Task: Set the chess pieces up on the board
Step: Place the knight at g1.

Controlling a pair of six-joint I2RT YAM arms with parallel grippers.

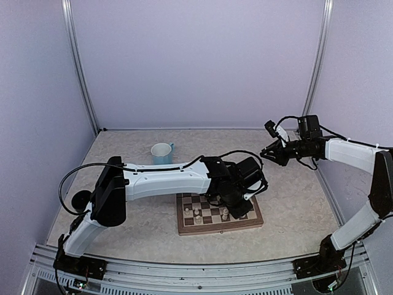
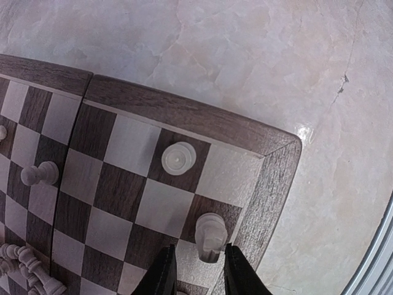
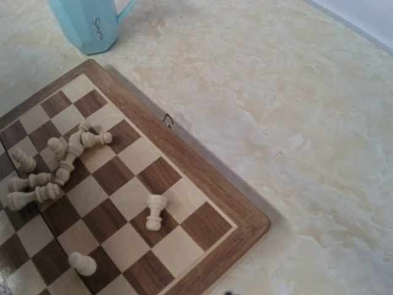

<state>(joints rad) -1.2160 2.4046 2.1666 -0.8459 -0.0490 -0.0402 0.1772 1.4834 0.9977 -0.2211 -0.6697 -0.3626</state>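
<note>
The left gripper (image 2: 198, 249) is down low over the board (image 2: 184, 114), near one corner. Its two black fingers (image 2: 163, 273) are a little way apart. The gap is wider than the small cream chess piece (image 2: 210, 236) that sits just at their tips, and I cannot tell if a finger touches it. That piece stands up, with its top pointing up from the board. The right gripper (image 1: 266, 152) hangs in the air over the table (image 1: 295, 196), to the right of the board. I cannot tell if it is open or if it holds something. There is one board and one blue mug (image 3: 92, 24). In the right wrist view, two chess pieces (image 3: 155, 212) are off by themselves, and about seven more lie flat in a heap (image 3: 58, 163), pointing all ways.
</note>
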